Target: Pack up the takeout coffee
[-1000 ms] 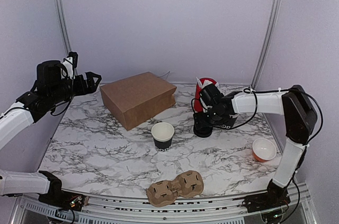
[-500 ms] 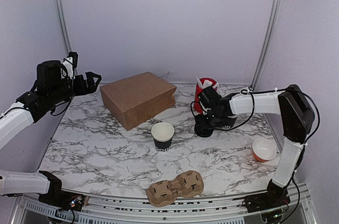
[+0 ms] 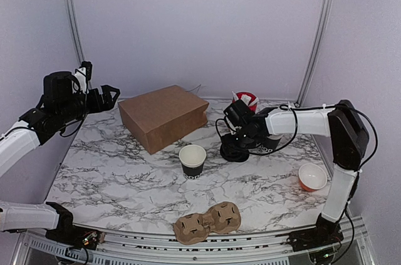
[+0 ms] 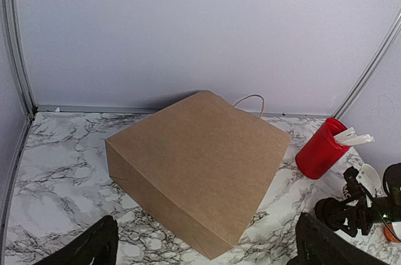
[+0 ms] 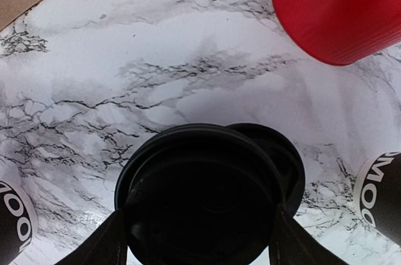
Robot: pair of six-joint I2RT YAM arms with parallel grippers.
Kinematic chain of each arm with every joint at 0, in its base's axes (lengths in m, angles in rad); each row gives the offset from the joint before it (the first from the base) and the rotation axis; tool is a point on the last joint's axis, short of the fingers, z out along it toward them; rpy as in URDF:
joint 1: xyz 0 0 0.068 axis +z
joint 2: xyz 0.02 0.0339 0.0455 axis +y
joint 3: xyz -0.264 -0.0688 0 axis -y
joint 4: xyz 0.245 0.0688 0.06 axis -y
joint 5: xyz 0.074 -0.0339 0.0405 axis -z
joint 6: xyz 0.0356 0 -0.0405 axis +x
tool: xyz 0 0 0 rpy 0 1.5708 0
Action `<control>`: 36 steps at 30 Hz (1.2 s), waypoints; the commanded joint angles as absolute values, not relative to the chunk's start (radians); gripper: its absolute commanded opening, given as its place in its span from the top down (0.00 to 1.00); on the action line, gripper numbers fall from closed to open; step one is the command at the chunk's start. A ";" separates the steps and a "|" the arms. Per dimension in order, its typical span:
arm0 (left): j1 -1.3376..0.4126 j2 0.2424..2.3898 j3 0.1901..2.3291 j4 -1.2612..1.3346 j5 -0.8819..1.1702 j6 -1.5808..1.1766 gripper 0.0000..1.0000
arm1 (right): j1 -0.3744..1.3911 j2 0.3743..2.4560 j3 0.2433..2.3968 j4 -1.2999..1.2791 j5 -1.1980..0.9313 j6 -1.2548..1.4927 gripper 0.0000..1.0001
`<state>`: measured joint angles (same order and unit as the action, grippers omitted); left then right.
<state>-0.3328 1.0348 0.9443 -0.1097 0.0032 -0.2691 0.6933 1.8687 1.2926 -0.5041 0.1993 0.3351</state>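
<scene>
My right gripper (image 3: 233, 146) is low over the table, left of the red tub (image 3: 248, 101). It is shut on a round black plastic lid (image 5: 200, 196) that fills the gap between its fingers. A second black lid (image 5: 283, 163) lies on the marble just behind it. One small black paper cup (image 3: 192, 160) with a white inside stands open at mid-table, to the gripper's left. Another black cup (image 3: 270, 143) with white lettering stands behind my right arm, its top hidden. Which of the two is the takeout coffee I cannot tell. My left gripper (image 3: 103, 97) hangs open and empty, high at the left.
A brown paper bag (image 3: 164, 116) lies on its side at the back centre, its handle towards the wall. A cardboard cup carrier (image 3: 207, 221) sits at the near edge. An orange bowl (image 3: 312, 177) stands at the right. Metal frame posts rise at the back corners.
My right gripper has closed in on the black lid and slid left with it, away from the red tub and towards the open cup. The left arm has not moved.
</scene>
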 commanded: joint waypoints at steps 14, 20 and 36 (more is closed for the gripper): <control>-0.327 1.037 0.933 -0.086 0.016 -0.268 0.01 | 0.633 1.837 1.302 -0.551 0.251 0.330 0.45; -0.327 1.038 0.931 -0.088 0.016 -0.268 0.01 | 0.606 1.840 1.298 -0.542 0.216 0.324 0.36; -0.327 1.042 0.931 -0.087 0.018 -0.269 0.01 | 0.601 1.840 1.293 -0.543 0.210 0.317 0.18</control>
